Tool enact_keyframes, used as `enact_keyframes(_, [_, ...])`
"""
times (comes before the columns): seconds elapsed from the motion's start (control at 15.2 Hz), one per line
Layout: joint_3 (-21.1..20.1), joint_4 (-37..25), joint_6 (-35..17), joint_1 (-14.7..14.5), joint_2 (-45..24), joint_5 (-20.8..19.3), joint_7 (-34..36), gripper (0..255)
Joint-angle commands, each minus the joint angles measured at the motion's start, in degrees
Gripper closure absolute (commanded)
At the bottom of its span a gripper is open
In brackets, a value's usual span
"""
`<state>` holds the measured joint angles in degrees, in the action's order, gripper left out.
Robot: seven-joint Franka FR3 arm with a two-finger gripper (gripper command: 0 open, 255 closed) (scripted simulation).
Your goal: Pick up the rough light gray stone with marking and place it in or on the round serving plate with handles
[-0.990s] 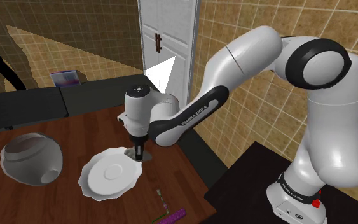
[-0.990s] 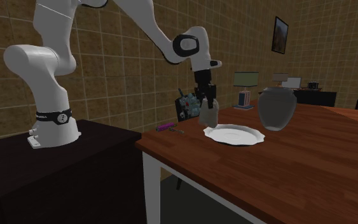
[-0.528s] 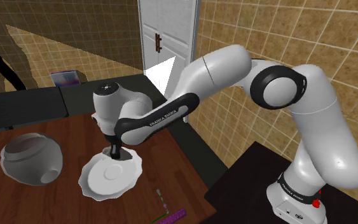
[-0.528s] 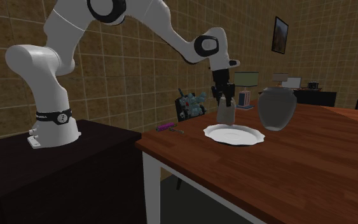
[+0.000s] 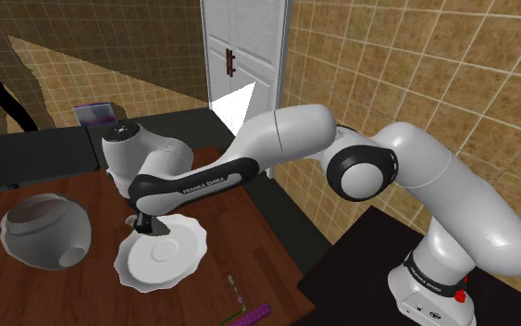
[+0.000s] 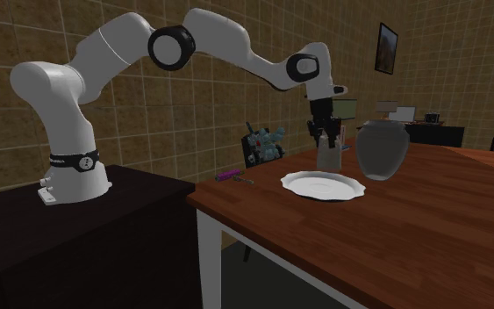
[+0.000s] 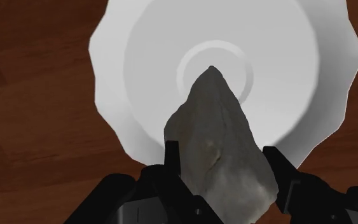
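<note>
**A:** Grey, rough stone (image 7: pixel 215 146): where is it?

**B:** Clasped between the gripper (image 7: pixel 222 159)'s black fingers (image 7: pixel 282 175), hanging above the white plate (image 7: pixel 139 57). In the shoulder view it sits toward eleven o'clock of the plate's middle.

**A:** How will it handle?

**B:** Rigid, probably heavy, and gritty enough not to slip. The hold is on its broad end. The plate looks like the fragile one, so lower gently

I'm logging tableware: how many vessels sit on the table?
2: the white plate beneath the held stone, and the grey jar beside it at the shoulder view's left. The arm may hide more.
</note>
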<state>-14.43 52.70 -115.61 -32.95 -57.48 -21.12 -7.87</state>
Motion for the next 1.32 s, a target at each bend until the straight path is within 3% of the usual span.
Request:
enact_keyframes(0.0, [0.1,0.8,-1.3,0.1,-0.4,-0.2,0.3,255])
enact_keyframes(0.79, [0.9,1.4,-6.6,-0.1,-5.2,-1.0,1.3,255])
enact_keyframes(1.25, [0.9,1.4,-6.6,-0.1,-5.3,-1.1,1.3,255])
